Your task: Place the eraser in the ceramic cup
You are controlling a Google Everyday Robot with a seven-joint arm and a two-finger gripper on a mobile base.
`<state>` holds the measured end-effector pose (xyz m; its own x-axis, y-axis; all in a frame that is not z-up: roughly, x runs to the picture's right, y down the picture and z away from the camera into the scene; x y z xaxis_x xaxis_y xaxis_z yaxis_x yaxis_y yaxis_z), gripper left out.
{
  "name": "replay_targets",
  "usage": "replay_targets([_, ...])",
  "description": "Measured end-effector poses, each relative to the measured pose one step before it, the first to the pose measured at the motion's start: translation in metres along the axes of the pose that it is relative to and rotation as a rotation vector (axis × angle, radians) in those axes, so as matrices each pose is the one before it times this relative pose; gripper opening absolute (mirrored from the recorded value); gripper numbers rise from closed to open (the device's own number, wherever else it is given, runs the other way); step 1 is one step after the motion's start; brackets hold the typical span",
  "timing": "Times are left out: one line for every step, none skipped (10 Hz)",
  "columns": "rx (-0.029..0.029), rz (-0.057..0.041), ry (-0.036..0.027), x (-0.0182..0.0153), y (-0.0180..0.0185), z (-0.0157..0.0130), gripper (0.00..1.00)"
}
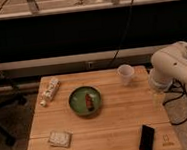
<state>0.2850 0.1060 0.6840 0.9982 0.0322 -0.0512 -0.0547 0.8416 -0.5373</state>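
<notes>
The eraser is a flat black slab lying on the wooden table near its front right corner. The ceramic cup is small and white and stands upright at the back right of the table. My white arm reaches in from the right. My gripper hangs down at the table's right edge, to the right of the cup and behind the eraser, touching neither.
A green plate holding a dark red item sits mid-table. A pale patterned pad lies at the front left. A pale packet lies at the back left. A dark chair base stands left of the table.
</notes>
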Motion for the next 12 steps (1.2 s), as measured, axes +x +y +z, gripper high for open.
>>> replay_targets([-0.00009, -0.00005, -0.00001, -0.00001, 0.00003, 0.00003, 0.8])
replay_targets([-0.00069, -0.00013, 0.00029, 0.00015, 0.00058, 0.0003, 0.8])
replay_targets([-0.00219, -0.00026, -0.00166, -0.0002, 0.00525, 0.00328, 0.8])
replay_targets([-0.00104, 0.00053, -0.0023, 0.00002, 0.00928, 0.00506, 0.8])
replay_targets([-0.00157, 0.00019, -0.00169, 0.00032, 0.01008, 0.00505, 0.8])
replay_targets([-0.00158, 0.00196, -0.00204, 0.00105, 0.00532, 0.0014, 0.8])
replay_targets([0.00049, -0.00259, 0.00035, 0.00039, 0.0023, 0.00165, 0.8])
replay_targets([-0.00273, -0.00502, -0.00725, -0.00287, 0.0032, 0.00366, 0.8])
replay_targets([-0.00042, -0.00363, -0.00086, 0.00015, 0.00455, 0.00288, 0.8])
replay_targets([-0.00252, -0.00206, -0.00331, -0.00039, 0.0066, 0.00401, 0.8])
replay_targets([-0.00388, -0.00351, -0.00384, -0.00141, 0.00631, 0.00382, 0.8])
replay_targets([-0.00227, -0.00157, -0.00276, -0.00053, 0.00277, 0.00236, 0.8])
